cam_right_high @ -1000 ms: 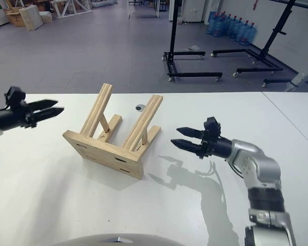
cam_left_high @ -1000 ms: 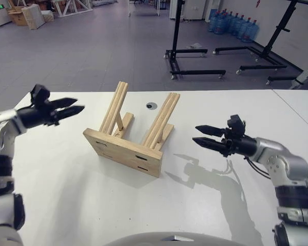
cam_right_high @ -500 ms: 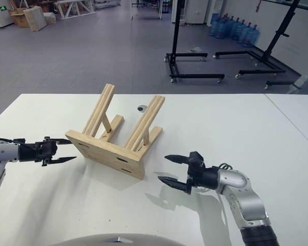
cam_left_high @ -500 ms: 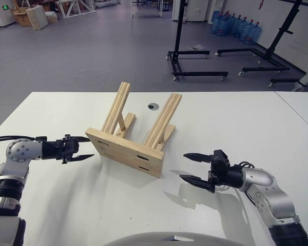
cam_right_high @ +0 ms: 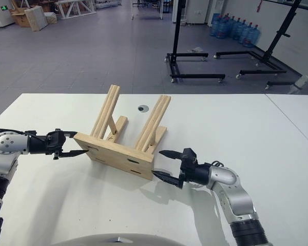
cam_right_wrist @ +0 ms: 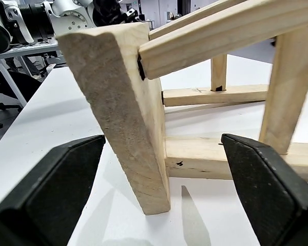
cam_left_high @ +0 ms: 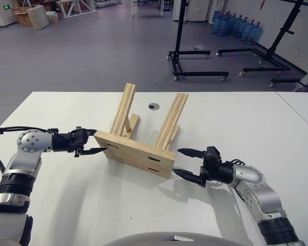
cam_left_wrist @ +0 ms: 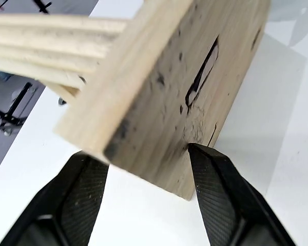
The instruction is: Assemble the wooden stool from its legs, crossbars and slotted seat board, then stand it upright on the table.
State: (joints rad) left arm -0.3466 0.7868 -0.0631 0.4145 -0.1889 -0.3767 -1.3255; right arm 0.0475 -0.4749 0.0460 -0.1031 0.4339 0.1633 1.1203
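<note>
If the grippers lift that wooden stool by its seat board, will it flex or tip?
Probably stiff: the seat board looks thick, solid wood. It may rotate, since the legs jut sideways from where the left gripper and right gripper straddle it.

The stool point(cam_left_high: 143, 138) lay tipped over mid-surface point(cam_left_high: 72, 205), its seat board point(cam_left_high: 136, 154) on edge nearest me and its legs point(cam_left_high: 173, 119) slanting away toward the far side. My left hand point(cam_left_high: 99, 142) was at the board's left end and my right hand point(cam_left_high: 176, 160) at its right end, each with fingers spread either side of the board. A small hole point(cam_left_high: 153, 106) lay behind the stool, between the legs.
</note>
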